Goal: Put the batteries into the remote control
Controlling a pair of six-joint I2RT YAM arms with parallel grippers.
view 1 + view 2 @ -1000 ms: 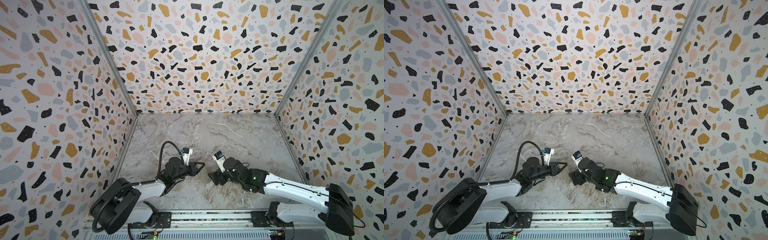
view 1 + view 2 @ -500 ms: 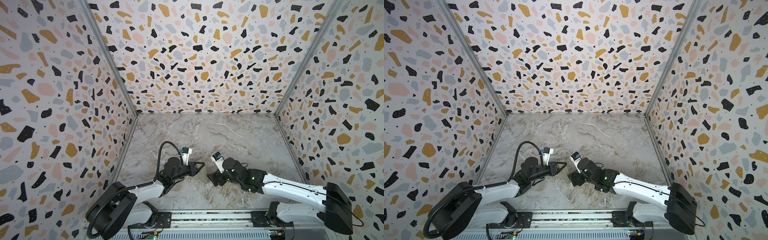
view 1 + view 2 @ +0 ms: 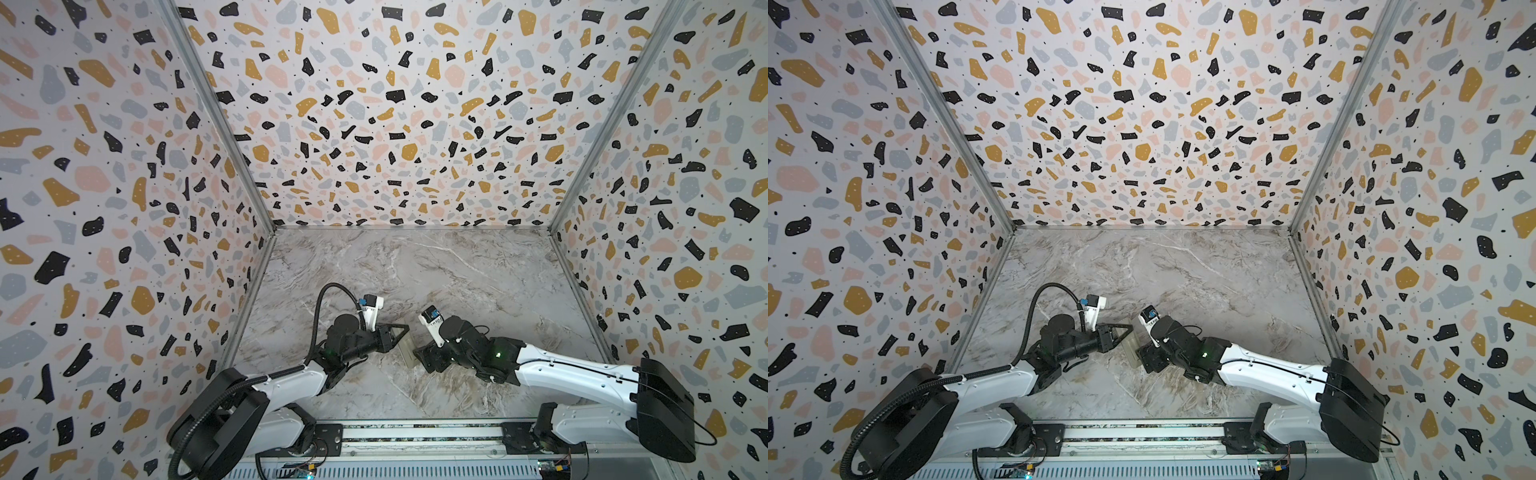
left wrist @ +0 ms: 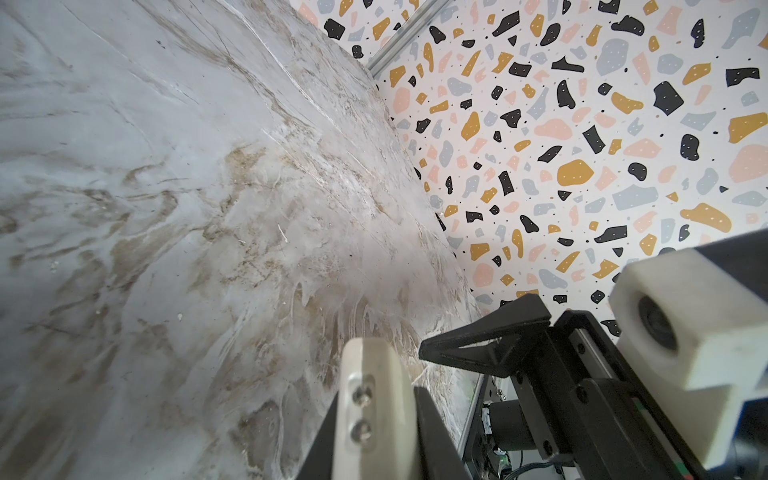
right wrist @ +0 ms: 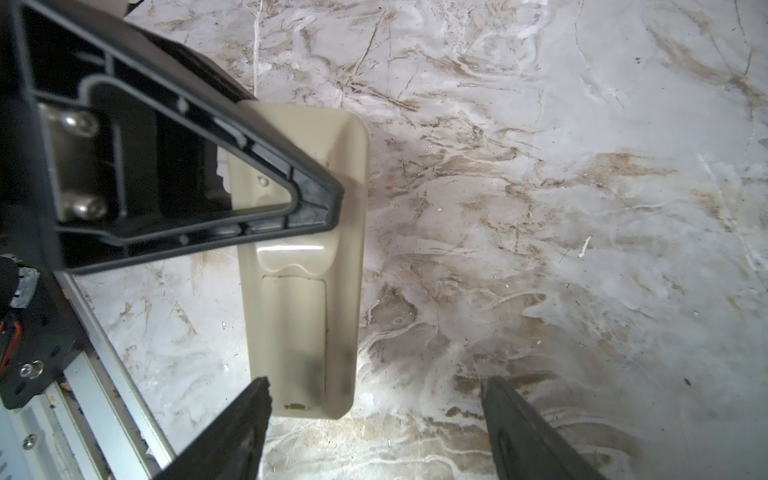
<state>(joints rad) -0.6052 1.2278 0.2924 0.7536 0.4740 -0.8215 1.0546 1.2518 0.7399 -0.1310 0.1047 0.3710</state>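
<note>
My left gripper (image 3: 397, 332) is shut on the remote control (image 3: 406, 352), gripping its upper half. The right wrist view shows the remote control (image 5: 303, 291) with its plain pale back facing the camera and the rectangular cover panel (image 5: 295, 332) seated in place. In the left wrist view the remote control (image 4: 374, 399) stands edge-on between the black fingers. My right gripper (image 5: 376, 384) is open, and the remote's free end lies just inside one of its fingers (image 5: 249, 415) without touching. It sits right beside the remote in both top views (image 3: 1148, 359). The batteries are out of view.
The marble tabletop (image 3: 436, 270) stretches back to the terrazzo walls (image 3: 395, 124) that enclose it on three sides. A metal rail (image 3: 415, 434) runs along the front edge under both arm bases. My right arm's wrist camera (image 4: 665, 328) sits close beside the left gripper.
My right gripper has edged a little closer to the remote control's free end and its jaws have narrowed slightly. My left gripper keeps its hold almost in place.
</note>
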